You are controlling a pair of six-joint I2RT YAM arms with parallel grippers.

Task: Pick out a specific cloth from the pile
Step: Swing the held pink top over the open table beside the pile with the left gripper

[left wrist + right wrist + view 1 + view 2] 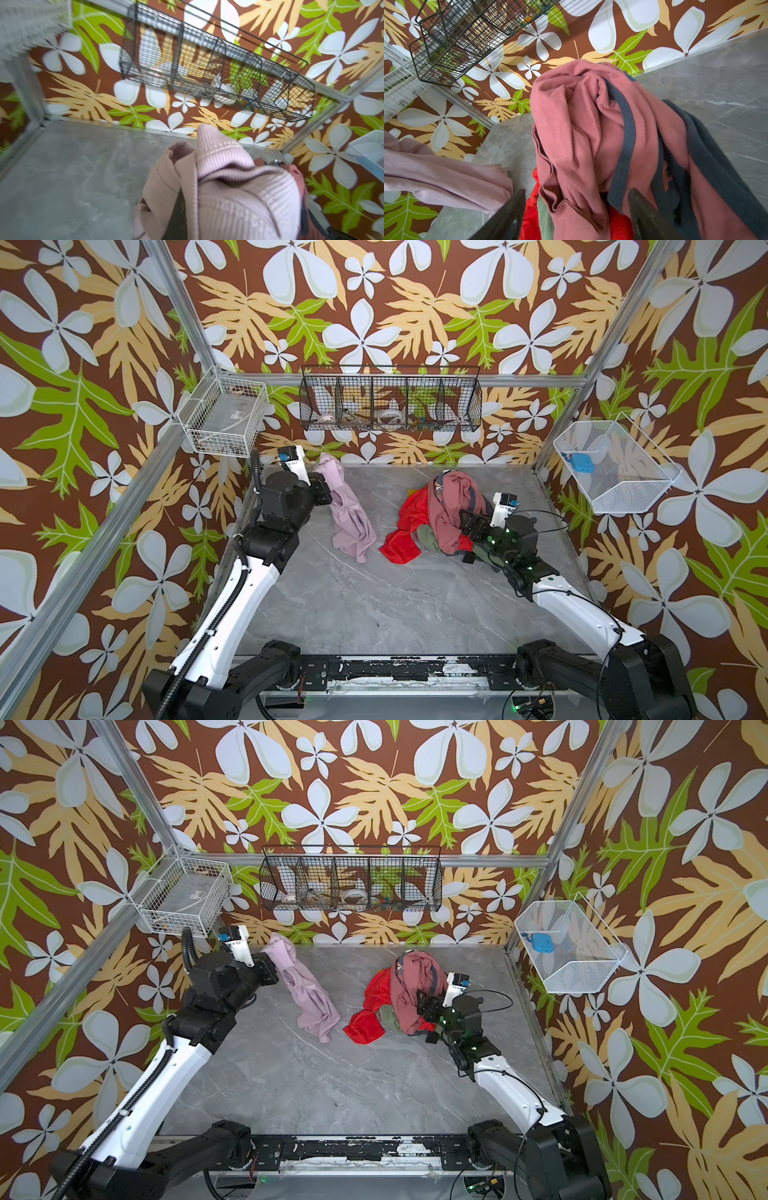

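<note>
The cloth point(351, 510) is being held apart from the pile point(440, 514) by the left gripper point(330, 491), pinched tight; extraction judged done, set-down pending. The right gripper point(577, 190) is being posed wide, empty.

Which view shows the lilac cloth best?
The top views: both show the whole lilac cloth, hanging from the shut left gripper toward the table, beside the pile. The left wrist view shows only its ribbed upper folds up close; the right wrist view catches just one side of it.
</note>
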